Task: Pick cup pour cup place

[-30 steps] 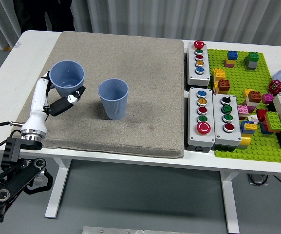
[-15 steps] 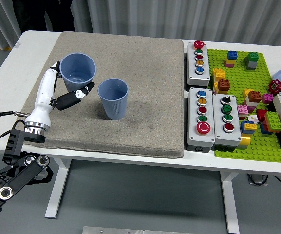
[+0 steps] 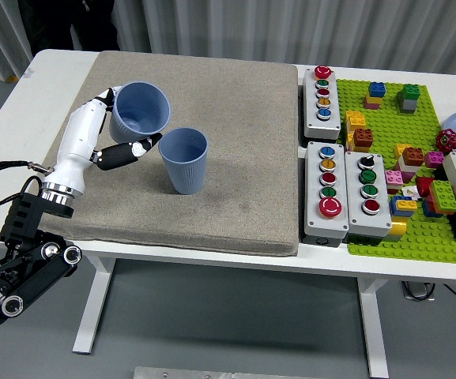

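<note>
Over the grey mat (image 3: 235,158) on the counter (image 3: 22,103), left hand (image 3: 109,134) clasped around the raised, tilted blue cup (image 3: 139,110), mouth leaning toward the second blue cup (image 3: 184,160) standing upright just beside it. Could clip that standing cup's rim and topple it if tipped further this close. Could also spill short of the mouth, or slip in the grip.

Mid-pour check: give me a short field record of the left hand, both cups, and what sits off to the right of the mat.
left hand: shut on held cup, over the mat's left part
held cup: blue, lifted, tilted toward the standing cup
standing cup: blue, upright on the mat, just right of the held one
mat: grey, covers about half of the table
right of mat: button boxes, green brick plate
right hand: not in view
</note>
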Controlling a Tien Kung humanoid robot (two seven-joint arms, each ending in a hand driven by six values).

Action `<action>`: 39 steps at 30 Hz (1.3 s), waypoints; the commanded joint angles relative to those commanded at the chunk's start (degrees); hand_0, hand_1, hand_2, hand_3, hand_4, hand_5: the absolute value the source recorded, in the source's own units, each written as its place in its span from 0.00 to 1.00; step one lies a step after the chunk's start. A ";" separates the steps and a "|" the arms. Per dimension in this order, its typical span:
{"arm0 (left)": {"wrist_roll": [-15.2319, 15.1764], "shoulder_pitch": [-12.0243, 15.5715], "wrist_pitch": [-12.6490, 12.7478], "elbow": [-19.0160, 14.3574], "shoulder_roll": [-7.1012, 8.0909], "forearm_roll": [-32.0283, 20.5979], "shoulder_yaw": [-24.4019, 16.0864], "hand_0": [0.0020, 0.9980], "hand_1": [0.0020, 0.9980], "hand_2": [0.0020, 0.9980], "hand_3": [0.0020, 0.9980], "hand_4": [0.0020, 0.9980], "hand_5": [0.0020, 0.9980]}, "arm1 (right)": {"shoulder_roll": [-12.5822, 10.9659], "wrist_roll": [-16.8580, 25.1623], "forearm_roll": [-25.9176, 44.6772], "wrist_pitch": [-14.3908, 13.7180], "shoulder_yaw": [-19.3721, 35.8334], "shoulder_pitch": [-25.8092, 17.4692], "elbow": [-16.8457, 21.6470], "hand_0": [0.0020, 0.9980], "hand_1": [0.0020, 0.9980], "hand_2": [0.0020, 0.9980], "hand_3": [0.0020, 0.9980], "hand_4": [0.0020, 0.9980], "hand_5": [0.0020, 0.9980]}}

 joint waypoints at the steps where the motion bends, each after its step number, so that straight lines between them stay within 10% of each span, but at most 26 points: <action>1: 0.53 -0.16 -0.05 0.14 0.06 1.58 -0.05 0.55 0.56 0.67 0.58 0.70 0.16 | 0.00 0.01 0.02 -0.02 -0.01 0.00 0.00 0.70 0.63 0.56 0.56 0.00 0.01; 39: 9.40 -6.45 -3.07 -0.89 5.74 23.64 5.18 0.55 0.56 0.66 0.57 0.71 0.18 | -0.15 0.17 0.76 -0.18 -0.36 0.09 0.00 0.70 0.63 0.56 0.56 0.00 0.01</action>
